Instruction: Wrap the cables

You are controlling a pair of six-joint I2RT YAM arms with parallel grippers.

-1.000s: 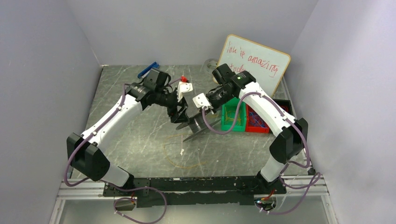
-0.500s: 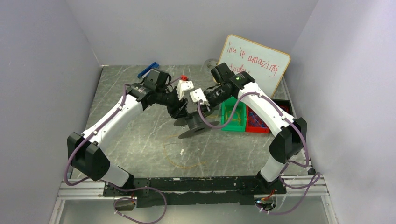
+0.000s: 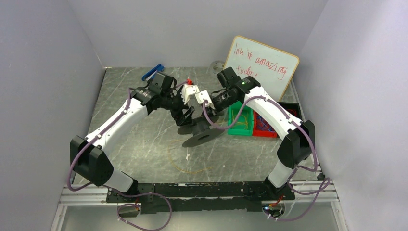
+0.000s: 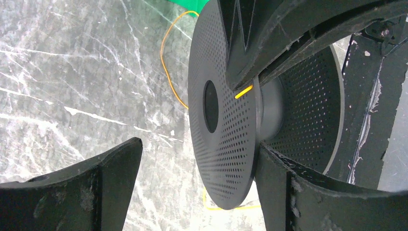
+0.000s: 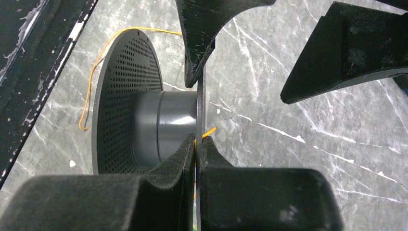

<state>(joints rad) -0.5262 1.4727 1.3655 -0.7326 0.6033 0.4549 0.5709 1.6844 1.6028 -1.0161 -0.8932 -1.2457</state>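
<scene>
hidden: cable (image 4: 166,62) partly behind spool (image 4: 231,144) flange
right gripper (image 5: 195,113): pinching flange
left gripper (image 4: 199,147): spread
change: spool flatter than before

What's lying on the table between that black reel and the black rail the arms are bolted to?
A loose loop of yellowish cable, resting on the table; the top view shows it.

From above, the cables (image 3: 190,171) at six o'clock of the black spool (image 3: 198,131) are too thin to trace to its hub, the right arm (image 3: 272,110) leaves the whiteboard's (image 3: 262,60) lower writing in view, and the left wrist view's top edge crops the spool.
</scene>
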